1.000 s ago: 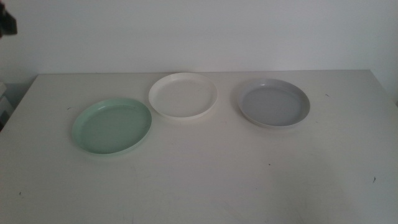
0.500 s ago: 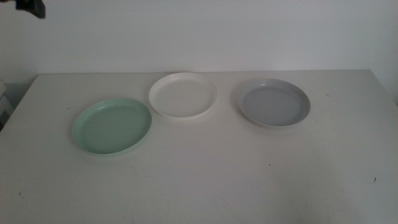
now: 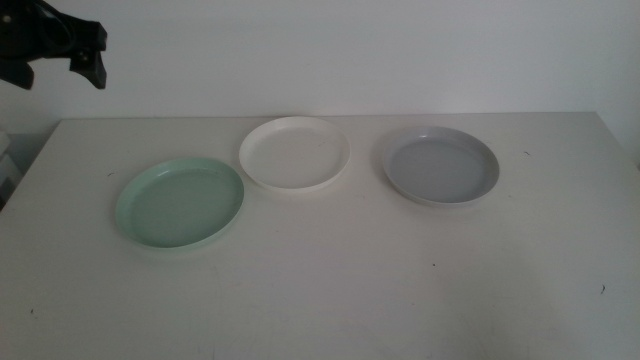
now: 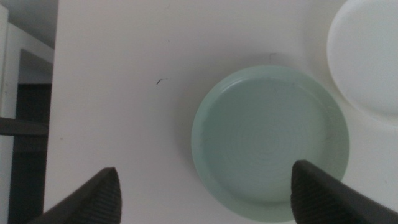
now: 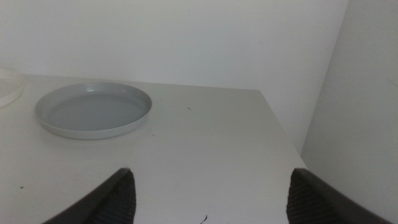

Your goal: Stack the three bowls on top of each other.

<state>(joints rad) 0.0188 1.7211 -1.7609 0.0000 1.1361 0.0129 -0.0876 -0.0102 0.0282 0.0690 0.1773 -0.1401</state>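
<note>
Mint green bowl, white bowl, pale grey bowl: apart, unstacked; near surface bare. Left gripper (jaws spread) overhead; right gripper likewise, lower.

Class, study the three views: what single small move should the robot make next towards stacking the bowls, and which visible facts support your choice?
Probably lower the left gripper onto the near rim of the mint green shallow round bowl. Its jaws are open and it hangs high over that bowl. All three bowls lie apart on the white table: green, the white shallow round bowl and the pale grey shallow round bowl. The right gripper waits well short of the grey one.
</note>
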